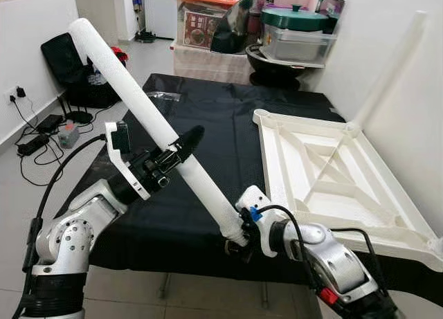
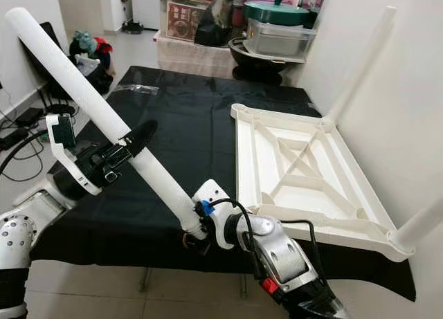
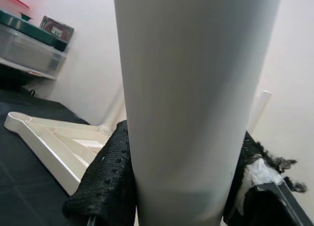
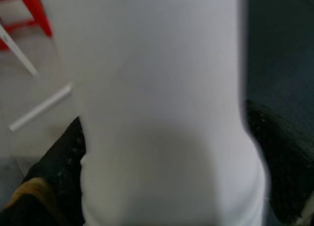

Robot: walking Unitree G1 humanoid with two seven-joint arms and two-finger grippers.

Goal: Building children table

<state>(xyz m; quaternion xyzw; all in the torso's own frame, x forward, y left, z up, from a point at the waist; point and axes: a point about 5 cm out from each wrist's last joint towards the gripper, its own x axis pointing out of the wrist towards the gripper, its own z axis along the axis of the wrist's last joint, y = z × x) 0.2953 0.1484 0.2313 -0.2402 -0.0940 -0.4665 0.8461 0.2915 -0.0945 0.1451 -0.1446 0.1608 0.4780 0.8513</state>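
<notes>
A long white table leg [image 1: 131, 90] slants up to the left over the black-covered table [image 1: 208, 118]. My left gripper [image 1: 181, 147] is shut on its middle; black pads [image 3: 105, 182] press both sides of the leg [image 3: 191, 98]. My right gripper [image 1: 235, 241] is shut on the leg's lower end [image 4: 162, 113] near the table's front edge. The white tabletop [image 1: 332, 174] lies upside down at the right, with one leg [image 1: 391, 63] fitted at its far corner and another leg [image 2: 422, 225] at its near right corner.
A white wall runs close along the right. Behind the table stand a green-lidded pot [image 1: 294, 18], a grey bin and boxes. Cables and a power strip [image 1: 31, 144] lie on the floor at the left, beside a black bag [image 1: 66, 59].
</notes>
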